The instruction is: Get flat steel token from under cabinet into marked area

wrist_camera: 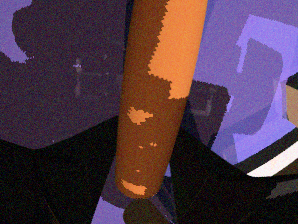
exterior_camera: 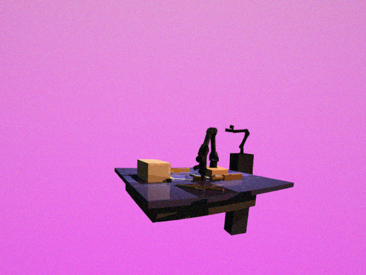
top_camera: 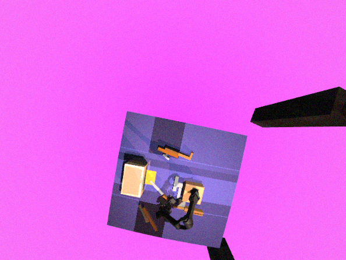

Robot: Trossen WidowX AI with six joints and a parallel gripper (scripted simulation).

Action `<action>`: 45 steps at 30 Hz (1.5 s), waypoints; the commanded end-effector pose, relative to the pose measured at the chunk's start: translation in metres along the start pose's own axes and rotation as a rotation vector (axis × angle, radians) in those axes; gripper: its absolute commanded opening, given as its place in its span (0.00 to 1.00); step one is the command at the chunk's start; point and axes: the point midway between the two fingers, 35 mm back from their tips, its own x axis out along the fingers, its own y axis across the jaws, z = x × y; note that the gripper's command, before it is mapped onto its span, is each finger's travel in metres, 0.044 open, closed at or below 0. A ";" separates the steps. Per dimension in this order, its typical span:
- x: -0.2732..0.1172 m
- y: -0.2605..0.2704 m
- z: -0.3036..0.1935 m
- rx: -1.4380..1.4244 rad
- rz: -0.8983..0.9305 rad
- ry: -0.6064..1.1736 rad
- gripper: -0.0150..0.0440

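The tan cabinet [top_camera: 133, 179] [exterior_camera: 153, 170] stands at the table's left side, with the yellow marked area [top_camera: 151, 175] just in front of it. My gripper [top_camera: 164, 200] [exterior_camera: 202, 173] is shut on the orange handle [wrist_camera: 160, 96] of a long tool. The tool's pale shaft [top_camera: 156, 189] reaches from my hand toward the marked area, and its tip lies at the area's near edge. The handle fills the middle of the wrist view. The steel token does not show in any view.
An orange hooked tool [top_camera: 175, 153] lies at the far side of the table. A brown stick [top_camera: 148, 218] [exterior_camera: 203, 187] lies near the front edge. The arm's orange base block [top_camera: 186, 189] [exterior_camera: 219, 170] and a pale grey piece [top_camera: 176, 184] sit right of my hand.
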 end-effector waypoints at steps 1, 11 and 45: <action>-0.002 0.008 -0.003 -0.001 0.011 -0.001 0.25; -0.002 0.019 -0.010 -0.001 0.011 0.000 0.25; -0.003 0.038 -0.021 -0.001 0.013 0.001 0.25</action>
